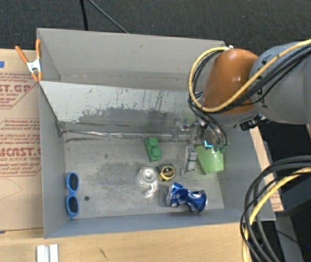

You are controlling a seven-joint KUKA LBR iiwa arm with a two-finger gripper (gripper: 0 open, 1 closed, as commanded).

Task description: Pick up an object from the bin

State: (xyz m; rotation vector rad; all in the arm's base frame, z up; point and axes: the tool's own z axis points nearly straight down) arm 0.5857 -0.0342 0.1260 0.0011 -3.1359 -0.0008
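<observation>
We see the gripper (pixel 192 164) just beside the pale green cup (pixel 211 162) at right; can't tell its grip or the cup's axis

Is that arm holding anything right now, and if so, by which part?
It cannot be told. The gripper sits against a pale green object at the right side of the bin, but no grip on it is visible.
</observation>
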